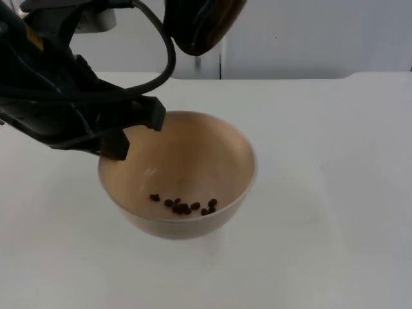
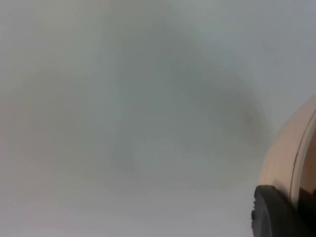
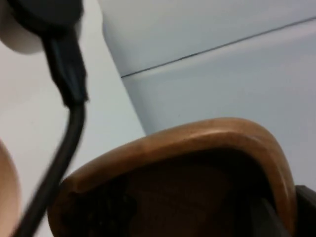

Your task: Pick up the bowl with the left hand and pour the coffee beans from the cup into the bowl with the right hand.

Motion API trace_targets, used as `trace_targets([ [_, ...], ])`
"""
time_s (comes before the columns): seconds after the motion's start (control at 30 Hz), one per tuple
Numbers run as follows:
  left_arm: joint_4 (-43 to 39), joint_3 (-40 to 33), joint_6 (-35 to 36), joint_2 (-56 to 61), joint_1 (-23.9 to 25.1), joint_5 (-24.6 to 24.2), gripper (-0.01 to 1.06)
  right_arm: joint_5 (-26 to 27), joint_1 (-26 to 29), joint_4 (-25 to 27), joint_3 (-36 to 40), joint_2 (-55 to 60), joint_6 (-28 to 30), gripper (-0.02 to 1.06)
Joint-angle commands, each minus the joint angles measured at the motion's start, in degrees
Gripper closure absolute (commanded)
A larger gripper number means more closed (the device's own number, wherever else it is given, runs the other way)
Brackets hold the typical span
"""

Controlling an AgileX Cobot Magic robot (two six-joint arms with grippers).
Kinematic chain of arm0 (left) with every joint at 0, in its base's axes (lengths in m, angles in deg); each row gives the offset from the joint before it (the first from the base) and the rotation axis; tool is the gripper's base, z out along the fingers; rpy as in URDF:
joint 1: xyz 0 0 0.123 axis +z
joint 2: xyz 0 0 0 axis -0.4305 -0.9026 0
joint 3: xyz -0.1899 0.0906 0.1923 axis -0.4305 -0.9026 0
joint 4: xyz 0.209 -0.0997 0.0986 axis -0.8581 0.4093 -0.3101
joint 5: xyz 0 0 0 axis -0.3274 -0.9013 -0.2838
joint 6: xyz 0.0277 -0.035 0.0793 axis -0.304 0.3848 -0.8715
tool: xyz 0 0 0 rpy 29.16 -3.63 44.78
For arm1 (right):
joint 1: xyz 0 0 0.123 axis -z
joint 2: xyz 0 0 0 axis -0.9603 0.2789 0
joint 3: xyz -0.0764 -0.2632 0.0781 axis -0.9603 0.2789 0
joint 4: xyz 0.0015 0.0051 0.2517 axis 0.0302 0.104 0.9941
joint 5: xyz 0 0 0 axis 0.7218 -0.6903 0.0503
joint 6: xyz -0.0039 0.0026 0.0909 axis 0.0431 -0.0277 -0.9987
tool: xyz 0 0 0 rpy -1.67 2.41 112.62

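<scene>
- Bowl (image 1: 187, 161): a pale wooden bowl, seen in the top view near the middle of the white table (image 1: 335, 167), its open mouth turned up and somewhat toward the near side.
- Left gripper (image 1: 132, 132) is at the bowl's far-left rim; its two black fingers straddle the rim, one inside and one outside, closed on it. In the left wrist view a black fingertip (image 2: 276, 212) lies against the bowl's pale wall.
- Coffee beans (image 1: 183, 206): a small scatter of dark beans lies on the bowl's inner wall toward its near side, in a loose row; the rest of the inside is bare wood.
- Cup (image 1: 203, 26): a darker brown wooden cup hangs above the bowl's far rim, a little to the right of the left arm, in front of the grey partition wall (image 1: 309, 38).
- In the right wrist view the cup's rounded rim (image 3: 197, 138) and dark inside are close up; whether anything is left in it cannot be told.
- Right gripper (image 3: 281, 212): a dark finger sits at the cup's rim, and the jaws stand a little apart.
</scene>
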Motion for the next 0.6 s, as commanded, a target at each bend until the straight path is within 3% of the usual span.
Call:
trace_targets([
  [0.0, 0.95, 0.29, 0.23, 0.51, -0.09, 1.01, 1.05, -0.08, 0.70, 1.06, -0.18, -0.92, -0.74, 1.04],
  [0.3, 0.95, 0.29, 0.23, 0.51, -0.09, 1.01, 1.05, -0.08, 2.24, 5.61, -0.18, -1.03, -1.92, 1.04],
  [0.57, 0.95, 0.29, 0.23, 0.51, -0.09, 1.01, 1.05, -0.08, 6.68, 15.02, -0.18, -2.36, -2.43, 1.04],
])
